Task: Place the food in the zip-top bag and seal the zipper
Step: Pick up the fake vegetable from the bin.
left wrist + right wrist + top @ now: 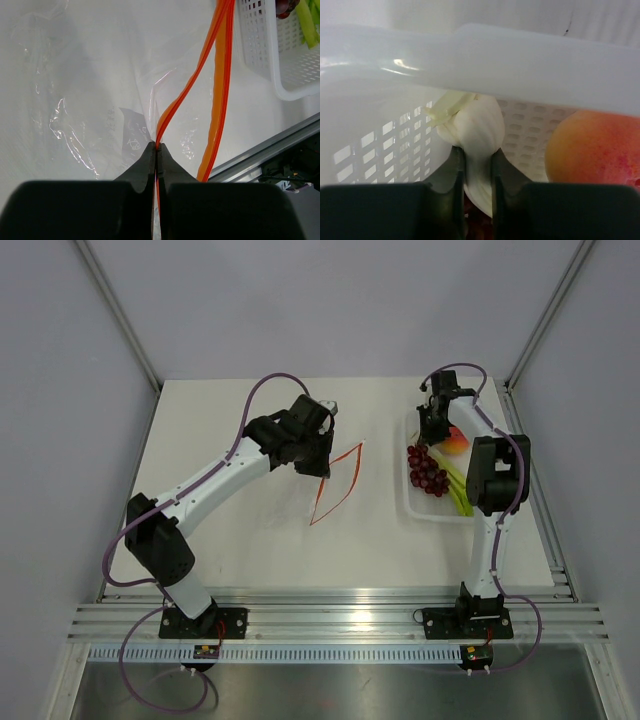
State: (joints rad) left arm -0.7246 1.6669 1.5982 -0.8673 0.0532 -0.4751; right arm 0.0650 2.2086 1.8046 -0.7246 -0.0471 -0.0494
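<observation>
The clear zip-top bag lies mid-table with its mouth open, and the orange-red zipper forms a loop. My left gripper is shut on one zipper strip and holds that edge up. The crinkly bag film spreads out to the left. My right gripper is inside the white basket. It is shut on the white bulb end of a vegetable stalk. The peach sits just right of it and also shows in the top view. The grapes and green stalks lie in the basket.
The perforated basket wall rises close in front of the right gripper. The basket corner is right of the bag. A metal rail runs along the table's near edge. Grey walls stand on three sides.
</observation>
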